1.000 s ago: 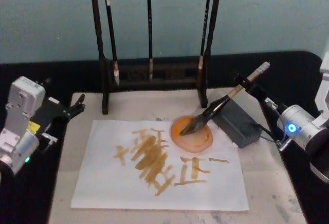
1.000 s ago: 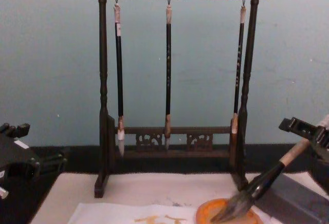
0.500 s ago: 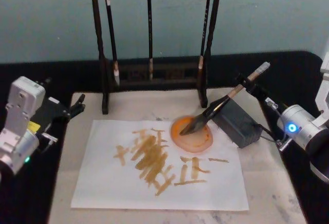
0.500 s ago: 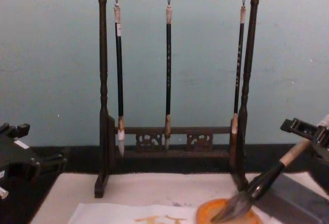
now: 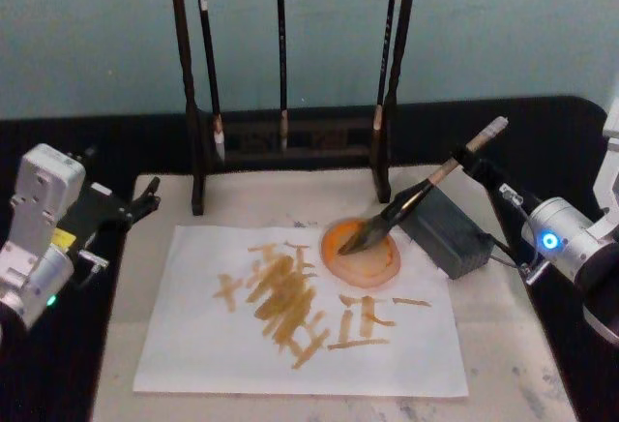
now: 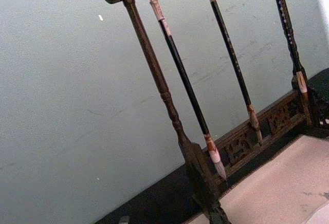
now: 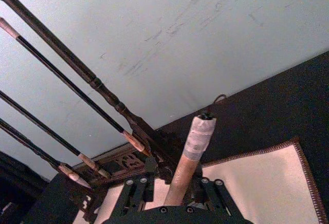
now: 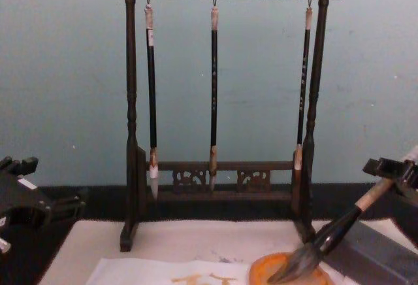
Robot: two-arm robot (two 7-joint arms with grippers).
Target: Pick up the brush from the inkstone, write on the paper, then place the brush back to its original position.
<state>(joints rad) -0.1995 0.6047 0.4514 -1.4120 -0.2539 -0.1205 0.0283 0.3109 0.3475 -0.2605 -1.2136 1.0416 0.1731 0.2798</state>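
Jaws of the right gripper point(image 5: 464, 157) stood spread astride the tan upper shaft of the brush point(image 5: 410, 200), just right of the inkstone point(image 5: 373, 267). The brush's bushy grey-brown tuft lay in that orange-rimmed dish. Left gripper point(image 5: 149, 197) sat well left of it.

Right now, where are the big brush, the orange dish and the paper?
the brush point(image 5: 411, 199), head view, on its black lower shaft.
the inkstone point(image 5: 375, 263), head view, on its pale centre.
the paper point(image 5: 193, 349), head view, on a blank part near one corner.

Dark rack point(image 8: 130, 102) w/ 3 slim brushes point(image 8: 213, 89) hanging at back of beige mat point(image 5: 271, 195), grey block point(image 5: 447, 233) at right.
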